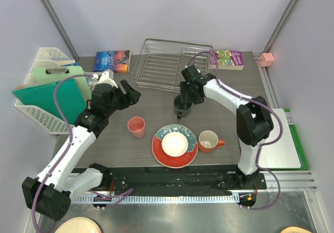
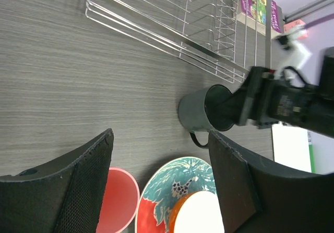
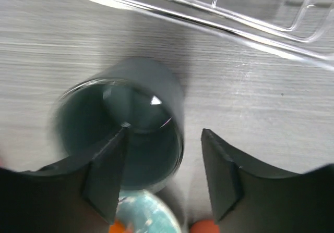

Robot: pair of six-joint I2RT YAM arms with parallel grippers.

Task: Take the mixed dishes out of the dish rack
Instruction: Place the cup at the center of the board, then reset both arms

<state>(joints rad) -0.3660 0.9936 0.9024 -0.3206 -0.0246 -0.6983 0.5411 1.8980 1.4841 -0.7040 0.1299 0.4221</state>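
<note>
Overhead, rack: the wire rack (image 1: 175, 63) sits at the far side of the table (image 1: 156, 103), between a blue book (image 1: 111, 61) and a purple book (image 1: 228, 58).
Overhead, grey mug: the grey mug (image 1: 182, 108) stands upright on the table just in front of the rack, under the right claw (image 1: 186, 96).
Overhead, other dishes: the pink cup (image 1: 136, 126), the plate (image 1: 159, 152) with the bowl (image 1: 174, 144) on it, and the orange mug (image 1: 209, 140) line up along the near side, all outside the rack.
Overhead, left claw: the left claw (image 1: 128, 93) hangs spread and bare above the table, between the white basket (image 1: 44, 115) and the grey mug.
Left wrist, left claw: both fingers (image 2: 86, 191) stand wide apart with nothing between them; the pink cup (image 2: 119, 201), plate (image 2: 175, 183) and bowl (image 2: 201, 215) lie below.
Left wrist, grey mug: the grey mug (image 2: 194, 113) stands beside the rack (image 2: 172, 19), handle toward the plate, with the right claw (image 2: 232, 105) reaching into its mouth.
Right wrist, right claw: the view is blurred; the right claw (image 3: 164, 134) is parted, one finger (image 3: 107, 175) inside the grey mug (image 3: 125, 113) and the other outside its wall, neither clearly pressing it.
Right wrist, rack: the wires of the rack (image 3: 250, 14) cross the top, apart from the mug.
</note>
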